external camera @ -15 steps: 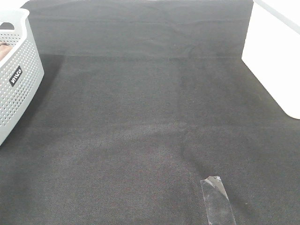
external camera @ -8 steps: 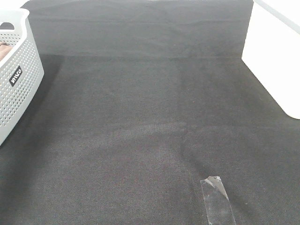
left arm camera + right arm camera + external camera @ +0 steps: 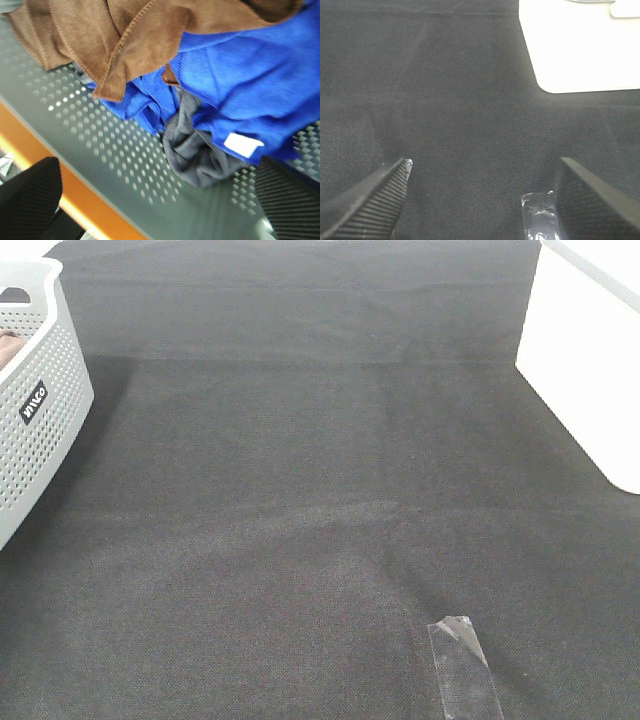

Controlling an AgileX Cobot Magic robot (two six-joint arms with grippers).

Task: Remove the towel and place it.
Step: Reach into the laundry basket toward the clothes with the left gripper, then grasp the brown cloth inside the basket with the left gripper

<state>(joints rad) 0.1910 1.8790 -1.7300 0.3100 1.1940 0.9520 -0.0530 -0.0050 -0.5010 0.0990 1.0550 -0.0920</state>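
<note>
The table (image 3: pixel 300 460), covered in dark cloth, fills the exterior high view. A white panel (image 3: pixel 590 360) lies along its right edge, and a white perforated basket (image 3: pixel 35 430) stands at its far left, partly out of the picture.

The brown towel (image 3: pixel 100 40) lies inside the basket, bunched and folded with its stitched hem showing. It rests over a blue cloth (image 3: pixel 250 85); only a sliver of brown (image 3: pixel 10 345) shows above the rim in the high view. A dark grey cloth (image 3: pixel 195 150) pokes out from under the blue one, onto the basket's perforated inside (image 3: pixel 125 165).

The left gripper (image 3: pixel 157 175) hangs over these cloths with its jaws wide apart, holding nothing. The right gripper (image 3: pixel 480 170) hovers above the bare table, its jaws also spread wide and empty.

A strip of clear tape (image 3: pixel 465 670) sticks to the table near the front, and a small white tag (image 3: pixel 243 145) sits on the blue cloth.
</note>
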